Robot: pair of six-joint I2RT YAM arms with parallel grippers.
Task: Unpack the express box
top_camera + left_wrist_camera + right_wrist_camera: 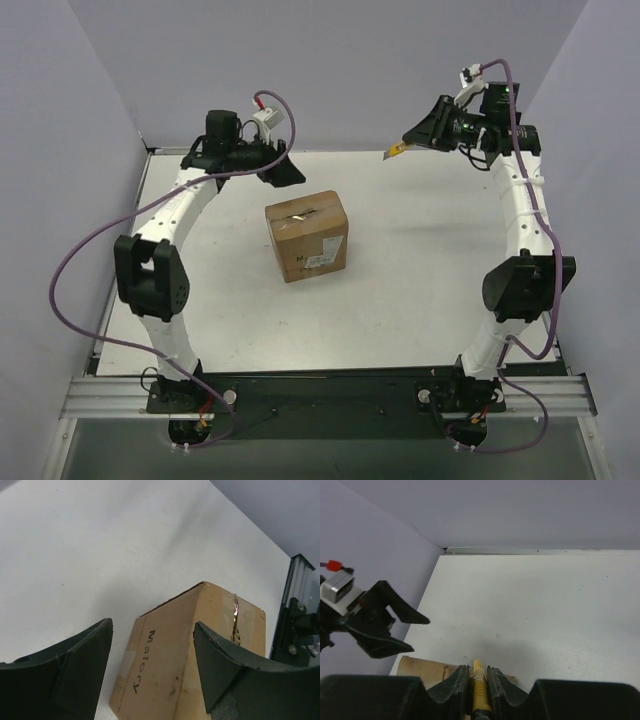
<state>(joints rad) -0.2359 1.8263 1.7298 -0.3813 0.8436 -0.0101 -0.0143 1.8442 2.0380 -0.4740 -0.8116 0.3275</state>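
Observation:
The express box (307,235) is a brown cardboard carton standing on the white table (410,290), its top flaps down with a ragged slit along the seam. My left gripper (287,170) hovers just behind it, open. In the left wrist view the box (165,675) shows between the spread fingers (85,670), untouched, with dark printed letters on its side. My right gripper (410,138) is raised at the back right, shut on a yellow utility knife (394,152). The right wrist view has the knife (478,677) clamped between the jaws, above the box's edge (422,669).
Grey-violet walls close in the table on the left, back and right. A metal rail (330,395) with both arm bases runs along the near edge. The left gripper (380,622) also shows in the right wrist view.

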